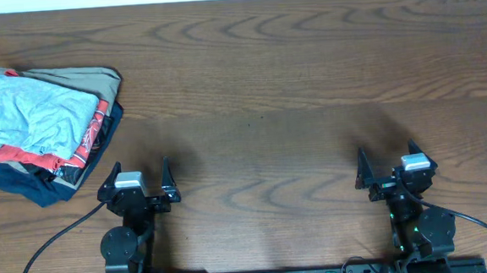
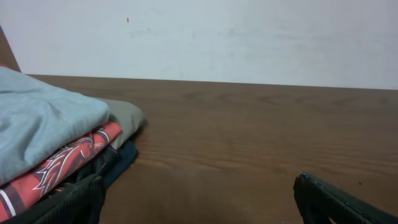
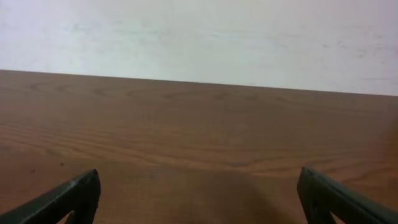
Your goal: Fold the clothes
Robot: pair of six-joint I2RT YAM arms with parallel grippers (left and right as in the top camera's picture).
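The T-shirt (image 1: 35,115) tops a pile (image 1: 34,179) at the surface's (image 1: 257,76) left edge (hidden from the right wrist view), while left pincer (image 1: 140,170) and right pincer (image 1: 387,155) gape empty.

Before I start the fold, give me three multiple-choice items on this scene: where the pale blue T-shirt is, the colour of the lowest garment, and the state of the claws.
1. Where is the pale blue T-shirt?
A. on top of the pile at the left of the table
B. spread flat at the centre
C. hanging off the near edge

2. What colour is the bottom garment?
A. yellow
B. navy
C. white

3. How do the left claw and right claw stand?
A. both shut on fabric
B. both open and empty
C. one open, one shut

Answers:
1 A, the overhead view shows it crumpled on top of the stack.
2 B, a navy edge shows below the red shirt.
3 B, each claw's fingers are spread with bare wood between them.
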